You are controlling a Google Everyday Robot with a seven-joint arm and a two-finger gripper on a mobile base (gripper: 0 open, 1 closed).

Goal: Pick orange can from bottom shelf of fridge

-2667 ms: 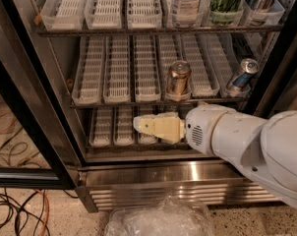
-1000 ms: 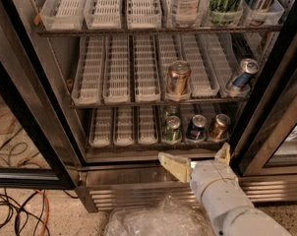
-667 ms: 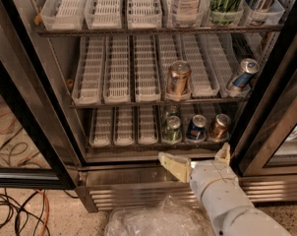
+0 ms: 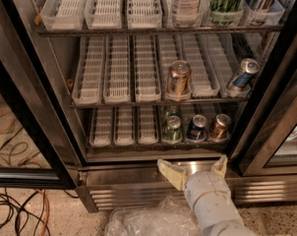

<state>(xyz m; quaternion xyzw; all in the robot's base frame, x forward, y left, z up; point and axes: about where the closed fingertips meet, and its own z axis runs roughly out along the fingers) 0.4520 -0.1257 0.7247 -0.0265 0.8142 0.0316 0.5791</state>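
Presently the fridge (image 4: pixel 114 178) stands open. Its bottom shelf (image 4: pixel 124 144) carries four cans at the right: two green cans (image 4: pixel 172 130), one behind the other, one blue can (image 4: pixel 196 127), and one orange can (image 4: pixel 220 126), upright at the far right. The gripper (image 4: pixel 195 169) sits below the shelf, before the base panel (image 4: pixel 138 195), fingers spread wide and empty. Expect a light, rigid, slick, dent-prone cylinder. Grip across the mid-body, clear of the adjacent blue can.

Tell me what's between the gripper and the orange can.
In the camera view, only the front edge of the bottom shelf and the fridge sill separate the open gripper, low outside, from the orange can.
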